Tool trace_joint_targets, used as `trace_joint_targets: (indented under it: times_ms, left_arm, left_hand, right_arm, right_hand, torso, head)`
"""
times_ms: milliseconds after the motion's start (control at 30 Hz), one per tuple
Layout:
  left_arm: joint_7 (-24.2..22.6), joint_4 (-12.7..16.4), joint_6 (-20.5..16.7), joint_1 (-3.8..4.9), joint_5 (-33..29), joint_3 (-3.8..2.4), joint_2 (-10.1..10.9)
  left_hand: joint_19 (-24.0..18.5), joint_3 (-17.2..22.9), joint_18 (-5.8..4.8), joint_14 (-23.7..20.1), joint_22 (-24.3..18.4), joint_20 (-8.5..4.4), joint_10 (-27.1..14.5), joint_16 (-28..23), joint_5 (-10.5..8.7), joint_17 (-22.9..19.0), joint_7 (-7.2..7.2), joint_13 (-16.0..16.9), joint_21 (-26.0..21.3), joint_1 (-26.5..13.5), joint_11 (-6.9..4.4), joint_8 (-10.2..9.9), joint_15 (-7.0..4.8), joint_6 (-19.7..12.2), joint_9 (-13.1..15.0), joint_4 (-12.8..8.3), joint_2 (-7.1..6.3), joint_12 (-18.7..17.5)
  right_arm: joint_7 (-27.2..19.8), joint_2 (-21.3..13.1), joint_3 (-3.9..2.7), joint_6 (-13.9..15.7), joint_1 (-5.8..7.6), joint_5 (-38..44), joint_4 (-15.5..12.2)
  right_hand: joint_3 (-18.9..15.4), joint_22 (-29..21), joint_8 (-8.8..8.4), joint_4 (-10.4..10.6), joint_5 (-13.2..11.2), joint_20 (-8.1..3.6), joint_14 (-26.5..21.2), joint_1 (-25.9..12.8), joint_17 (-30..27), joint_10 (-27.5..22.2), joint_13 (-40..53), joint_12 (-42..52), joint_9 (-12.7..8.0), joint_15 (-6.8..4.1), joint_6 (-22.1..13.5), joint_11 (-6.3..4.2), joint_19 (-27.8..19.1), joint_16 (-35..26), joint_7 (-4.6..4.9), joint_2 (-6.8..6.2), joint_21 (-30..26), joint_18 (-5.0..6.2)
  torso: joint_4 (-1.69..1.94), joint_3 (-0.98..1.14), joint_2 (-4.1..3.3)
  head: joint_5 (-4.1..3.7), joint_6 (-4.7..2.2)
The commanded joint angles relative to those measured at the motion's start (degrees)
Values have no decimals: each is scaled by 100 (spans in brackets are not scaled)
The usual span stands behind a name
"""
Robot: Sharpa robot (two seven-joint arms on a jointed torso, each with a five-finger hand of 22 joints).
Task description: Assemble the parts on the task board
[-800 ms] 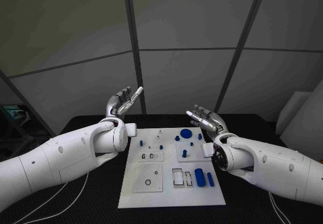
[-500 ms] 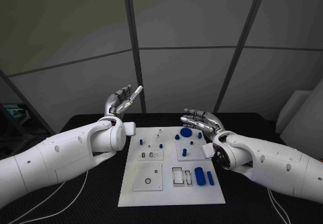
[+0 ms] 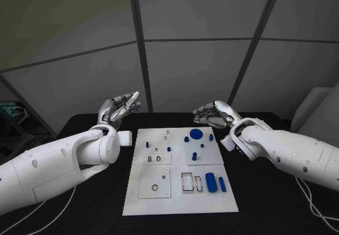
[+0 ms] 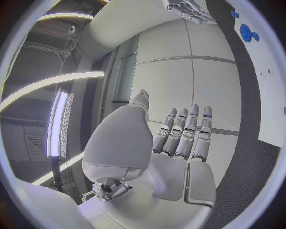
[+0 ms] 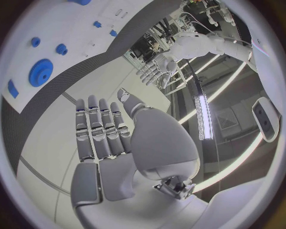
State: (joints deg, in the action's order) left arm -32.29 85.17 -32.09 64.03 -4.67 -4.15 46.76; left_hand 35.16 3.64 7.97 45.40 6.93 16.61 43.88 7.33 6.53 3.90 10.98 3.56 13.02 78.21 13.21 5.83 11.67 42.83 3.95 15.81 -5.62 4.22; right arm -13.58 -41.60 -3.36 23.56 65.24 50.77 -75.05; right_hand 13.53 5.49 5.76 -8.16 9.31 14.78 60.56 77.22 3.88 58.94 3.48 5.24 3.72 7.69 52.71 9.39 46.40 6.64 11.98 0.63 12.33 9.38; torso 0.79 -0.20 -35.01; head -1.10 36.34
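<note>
The white task board (image 3: 180, 205) lies in the middle of the black table (image 3: 268, 215). Several blue parts sit on it: a large round disc (image 3: 196, 131) at its far edge, small pegs (image 3: 194, 156) around the middle, and two long cylinders (image 3: 209, 180) near the right front. My left hand (image 3: 118, 107) is raised above the table beyond the board's far left corner, fingers half curled, holding nothing. My right hand (image 3: 212, 115) hovers over the board's far right edge, empty too. In the right wrist view its fingers (image 5: 101, 129) stand partly bent beside the disc (image 5: 40, 72).
Grey wall panels rise behind the table. A white cable (image 3: 311, 205) trails over the table at the right, another cable (image 3: 63, 205) at the left. The left wrist view catches the board's edge (image 4: 268, 105) and my right hand (image 4: 188, 10).
My right hand has sunk a little and moved toward the board's far edge. My left hand has shifted a little left and lower. The parts lie where they were.
</note>
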Motion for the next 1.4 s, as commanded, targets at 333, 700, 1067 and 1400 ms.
trace_joint_targets:
  times_ms: [333,700,1067,1400]
  left_arm:
    - [17,752,470,-16,43,-4,430]
    - [34,956,607,-38,49,-5,527]
    - [52,1024,641,-44,50,-5,555]
    - [77,1075,656,-44,51,-5,567]
  left_hand:
    - [817,44,261,890,122,-84,963,189,-27,7,274,13,478,75,-188,13,-240,802,-3,-286,256,140]
    - [870,65,262,949,119,-98,1002,176,-15,2,262,14,505,88,-202,-14,-254,827,-7,-333,265,125]
    - [881,56,261,954,118,-101,1011,168,-18,-1,266,13,510,75,-201,-21,-255,834,-8,-339,253,121]
    - [888,49,260,954,117,-103,1012,159,-20,-3,271,12,513,67,-199,-27,-255,837,-8,-343,244,115]
  right_arm:
    - [1467,53,-3,-923,345,3500,-66]
    - [1955,171,-4,-1394,387,4510,-161]
    - [2072,240,-4,-1627,393,4675,-168]
    - [2093,350,-4,-1687,397,4710,-4]
  right_hand:
    - [277,451,-91,0,213,-741,2273,-133,558,685,26,-165,18,-627,718,-340,1708,812,-264,-601,1141,120]
    - [194,1162,-198,316,220,-1008,2607,-97,2314,685,39,-156,9,-753,756,-445,2237,3258,-388,-764,2390,112]
    - [299,1788,-199,551,232,-950,2583,-19,5148,567,41,-150,9,-729,688,-419,2073,6032,-375,-851,3330,106]
    - [350,2176,-200,609,248,-932,2581,30,5556,490,37,-152,8,-718,614,-405,2067,6401,-396,-833,3706,72]
  torso:
    - [146,-61,-408]
    - [243,-89,-590]
    - [261,-104,-659]
    - [271,-103,-674]
  head:
    - [-142,-97]
    - [-242,-28]
    - [-267,-17]
    - [-255,-3]
